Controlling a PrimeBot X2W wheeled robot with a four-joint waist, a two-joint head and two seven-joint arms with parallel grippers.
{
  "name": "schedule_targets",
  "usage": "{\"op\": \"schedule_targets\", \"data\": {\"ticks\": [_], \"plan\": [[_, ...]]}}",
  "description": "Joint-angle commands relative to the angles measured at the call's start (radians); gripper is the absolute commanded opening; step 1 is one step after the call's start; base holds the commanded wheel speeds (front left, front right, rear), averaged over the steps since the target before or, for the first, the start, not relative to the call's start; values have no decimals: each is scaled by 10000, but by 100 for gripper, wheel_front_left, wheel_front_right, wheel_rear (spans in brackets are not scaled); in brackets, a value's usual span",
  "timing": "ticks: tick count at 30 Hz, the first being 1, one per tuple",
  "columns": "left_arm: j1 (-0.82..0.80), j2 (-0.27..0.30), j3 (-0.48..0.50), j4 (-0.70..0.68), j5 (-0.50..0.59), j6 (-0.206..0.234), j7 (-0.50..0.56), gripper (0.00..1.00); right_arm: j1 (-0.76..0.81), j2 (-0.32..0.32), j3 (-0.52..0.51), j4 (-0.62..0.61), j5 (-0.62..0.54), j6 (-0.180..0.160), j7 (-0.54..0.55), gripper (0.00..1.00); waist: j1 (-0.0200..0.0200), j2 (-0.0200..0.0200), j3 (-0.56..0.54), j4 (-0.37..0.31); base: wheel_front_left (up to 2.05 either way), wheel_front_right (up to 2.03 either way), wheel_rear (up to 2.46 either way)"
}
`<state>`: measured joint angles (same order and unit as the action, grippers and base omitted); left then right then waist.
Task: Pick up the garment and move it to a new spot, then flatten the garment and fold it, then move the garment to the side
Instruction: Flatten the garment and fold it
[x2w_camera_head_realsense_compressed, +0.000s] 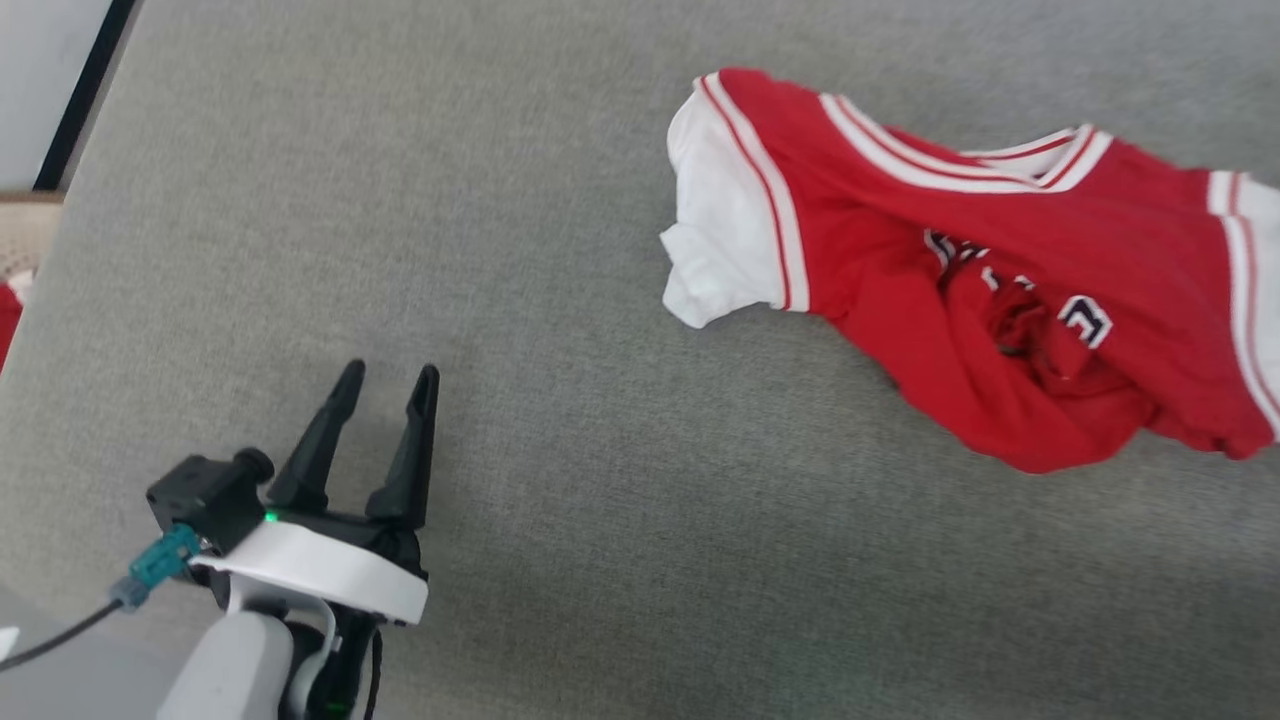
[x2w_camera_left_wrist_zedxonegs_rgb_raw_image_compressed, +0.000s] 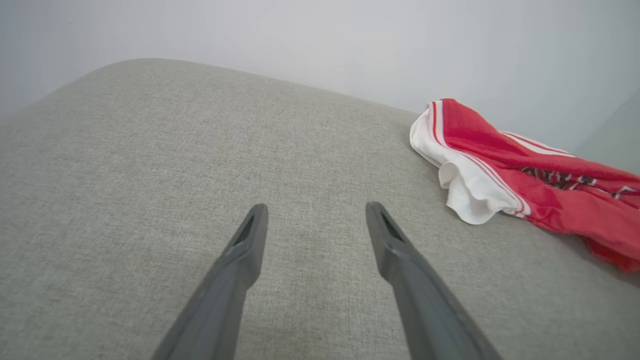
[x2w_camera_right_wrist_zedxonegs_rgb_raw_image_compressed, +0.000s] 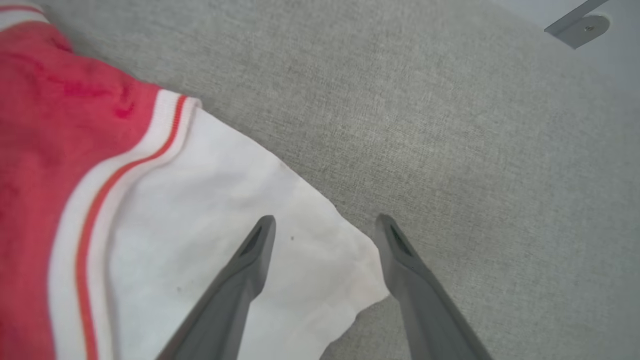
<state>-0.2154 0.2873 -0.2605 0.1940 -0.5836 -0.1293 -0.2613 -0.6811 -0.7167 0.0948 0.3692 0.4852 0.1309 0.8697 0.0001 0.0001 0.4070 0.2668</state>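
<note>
The garment (x2w_camera_head_realsense_compressed: 1000, 250) lies crumpled on the far right part of the grey upholstered surface (x2w_camera_head_realsense_compressed: 600, 480), with nothing gripping it. Its long axis runs sleeve to sleeve across the head view, dipping a little towards the right. One white sleeve (x2w_camera_head_realsense_compressed: 715, 230) marks its left end, and the other is cut by the picture's right edge. The striped neckline (x2w_camera_head_realsense_compressed: 1010, 165) points to the far side of the surface. The red body is bunched towards the near side, lettering (x2w_camera_head_realsense_compressed: 1085, 320) up and half buried in folds.

The left gripper (x2w_camera_head_realsense_compressed: 390, 375) sits over the near left part of the surface, well apart from the garment, its fingers spread with bare fabric between them (x2w_camera_left_wrist_zedxonegs_rgb_raw_image_compressed: 315, 207).

The right gripper (x2w_camera_right_wrist_zedxonegs_rgb_raw_image_compressed: 325, 220) is at the edge of a white sleeve (x2w_camera_right_wrist_zedxonegs_rgb_raw_image_compressed: 225, 225), fingers also spread wide. One finger is over the sleeve, the other over bare surface (x2w_camera_right_wrist_zedxonegs_rgb_raw_image_compressed: 475, 150) just beside it. I cannot tell whether they touch the cloth.
</note>
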Motion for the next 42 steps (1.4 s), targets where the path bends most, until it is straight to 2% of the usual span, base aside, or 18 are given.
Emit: {"op": "schedule_targets", "data": {"ticks": [1,7,8,9,10,11,14,18,19,20,23,26,29,35,38,42], "plan": [[-156,71,-15,-64,-106,-18,-51,100,-57,5,-34,132,-131,-3,114,100,-1,-1,293,191,0,0,0],[-366,332,-72,-239,-267,-20,-51,100,231,405,-85,406,165,0,1055,100,-1,-1,498,128,0,0,0],[-433,422,-181,-272,-342,-18,-51,100,265,432,-108,339,165,2,1131,87,-1,-1,517,98,0,0,0],[-556,564,-312,-294,-367,-19,-51,100,292,452,-143,288,140,2,1175,47,-1,-1,529,67,0,0,0],[-728,767,-508,-331,-374,-20,-51,100,313,456,-217,259,97,2,1234,27,-1,-1,543,39,0,0,0],[-933,1005,-744,-348,-339,-19,-51,100,326,480,-314,257,71,0,1284,2,-1,-1,560,12,0,0,0],[-1894,1846,-1700,-474,-552,-8,-51,100,251,537,-546,86,-75,-5,1329,0,-1,-1,659,-66,0,0,0],[-3859,3286,-3929,-446,-1458,1,25,100,158,656,-708,-145,-204,-6,1400,0,-1,-1,760,-139,0,0,0],[-4414,3493,-4507,-432,-1953,1,252,100,117,696,-711,-238,-222,-6,1430,0,-1,-1,813,-175,0,0,0],[-4414,3493,-4507,-432,-1953,1,252,100,117,696,-711,-238,-222,-6,1430,0,-1,-1,813,-175,0,0,0],[-6083,4057,-6256,-569,-3977,-3,1636,100,-62,819,-609,-589,-241,-5,1482,0,-1,-1,1020,-310,0,0,0],[-7582,4478,-7271,-312,-5978,0,3398,100,-251,894,-417,-929,-241,-5,1613,0,-1,-1,1268,-443,0,0,0],[-8712,4336,-7779,207,-7412,-11,4639,100,-450,976,-306,-1269,-247,-1,1737,0,-1,-1,1531,-593,0,0,0],[-9919,3727,-7900,1218,-9671,-9,6616,100,-676,1000,-159,-1721,-346,-3,1913,0,-1,-1,1834,-836,0,0,0],[-10110,3508,-7787,1465,-10280,-9,7309,100,-786,1092,-36,-1885,-372,-3,1998,0,-1,-1,2007,-1020,0,0,0],[-10267,3430,-7588,1700,-10501,-9,7873,100,-906,1209,78,-1971,-440,-3,2052,0,-1,-1,2193,-1211,0,0,0]]}}
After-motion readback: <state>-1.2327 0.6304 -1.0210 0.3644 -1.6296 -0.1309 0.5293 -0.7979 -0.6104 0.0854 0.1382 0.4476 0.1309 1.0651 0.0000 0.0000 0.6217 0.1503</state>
